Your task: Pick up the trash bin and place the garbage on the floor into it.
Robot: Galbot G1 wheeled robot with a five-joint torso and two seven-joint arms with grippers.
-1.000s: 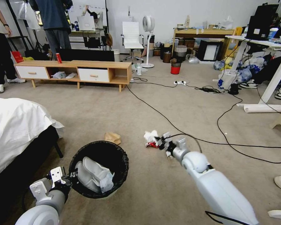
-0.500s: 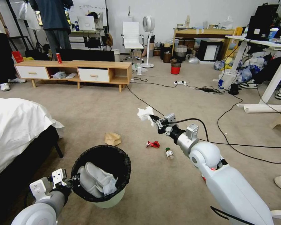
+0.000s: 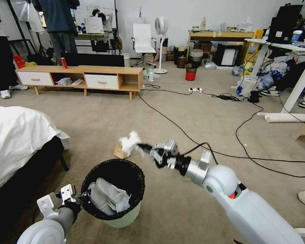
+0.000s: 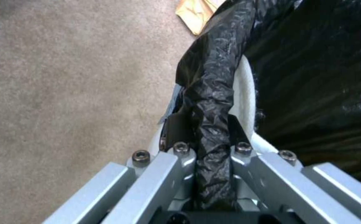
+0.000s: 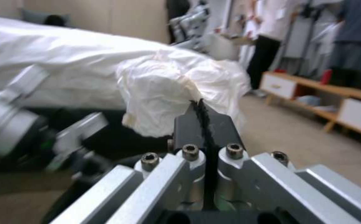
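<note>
The small round pale bin (image 3: 123,217) looks like smooth matt plastic, its crinkled black liner bag (image 4: 213,93) thin and glossy where light catches the folds. The crumpled white tissue (image 5: 160,93) is soft, wrinkled paper, matt. The beige short-pile carpet floor (image 3: 179,203) is rough and dull. The right gripper (image 3: 142,147) is brushed silver metal with black ribbed jaws.

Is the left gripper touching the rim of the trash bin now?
Touching. The left wrist view shows the left gripper with its jaws shut on the bag-covered rim of the trash bin, one jaw on each side and no gap.
</note>
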